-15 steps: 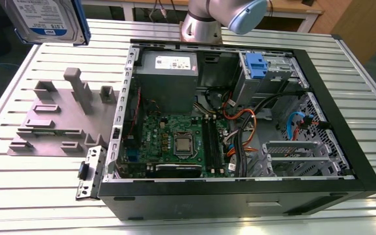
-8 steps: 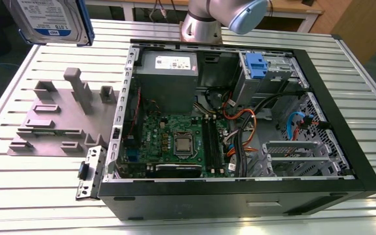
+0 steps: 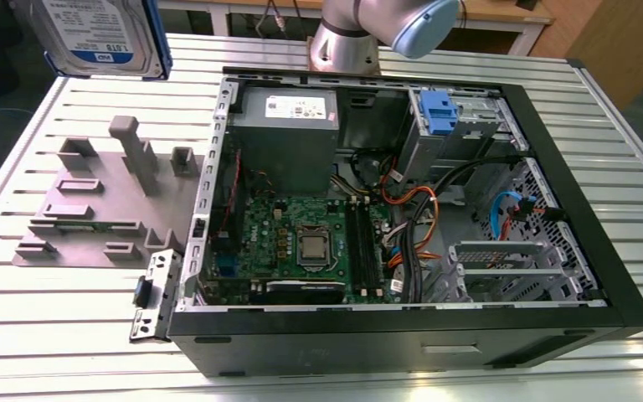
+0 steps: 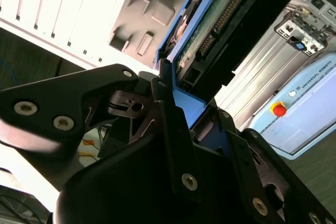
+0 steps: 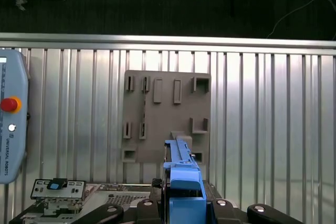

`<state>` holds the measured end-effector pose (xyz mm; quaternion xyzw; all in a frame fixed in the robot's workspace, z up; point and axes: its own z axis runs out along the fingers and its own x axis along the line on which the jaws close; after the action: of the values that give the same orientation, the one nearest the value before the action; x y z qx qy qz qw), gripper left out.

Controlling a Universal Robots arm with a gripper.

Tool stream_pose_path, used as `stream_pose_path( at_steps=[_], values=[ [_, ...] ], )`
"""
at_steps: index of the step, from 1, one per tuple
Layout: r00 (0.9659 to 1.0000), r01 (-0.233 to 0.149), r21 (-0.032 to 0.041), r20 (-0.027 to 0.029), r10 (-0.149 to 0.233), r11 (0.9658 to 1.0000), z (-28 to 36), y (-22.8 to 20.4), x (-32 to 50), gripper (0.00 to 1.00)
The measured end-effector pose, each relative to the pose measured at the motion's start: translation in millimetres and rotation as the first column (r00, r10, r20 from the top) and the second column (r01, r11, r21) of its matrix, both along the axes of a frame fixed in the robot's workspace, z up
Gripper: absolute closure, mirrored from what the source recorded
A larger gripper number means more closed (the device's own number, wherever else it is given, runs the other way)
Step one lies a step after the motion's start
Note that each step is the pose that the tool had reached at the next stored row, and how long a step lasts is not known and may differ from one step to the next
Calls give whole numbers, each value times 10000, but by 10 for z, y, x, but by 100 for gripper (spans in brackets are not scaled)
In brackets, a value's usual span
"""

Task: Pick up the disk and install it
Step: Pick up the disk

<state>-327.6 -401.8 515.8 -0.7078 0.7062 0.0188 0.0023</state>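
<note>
Disk (image 3: 98,38), silver in a blue frame: clamped by its edge in the claw (image 5: 184,205), lifted clear of the desk (image 3: 64,335) above the grey stand (image 3: 87,209); the carry probably calls for a firm, square, untilted grip, wide of the computer case (image 3: 623,310) wall and cables (image 3: 411,201).

disk (image 3: 96,38): upper part cut off by exterior view's top edge; label's fine print too small to tell.
disk, second wrist view: near end hidden behind gripper (image 4: 197,116) body.
arm (image 3: 372,33): cut by same top edge.
pendant (image 5: 9,124): w/ red button, partly cut off by pic edge in first wrist view.
</note>
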Motion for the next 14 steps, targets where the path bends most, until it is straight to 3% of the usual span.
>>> stream_pose_path(
  at_steps=[3,14],
  values=[
    [10000,2,-1,-3,-2,10000,0,-1,40,64],
    [10000,2,-1,-4,-2,10000,0,-1,62,64]
  ],
)
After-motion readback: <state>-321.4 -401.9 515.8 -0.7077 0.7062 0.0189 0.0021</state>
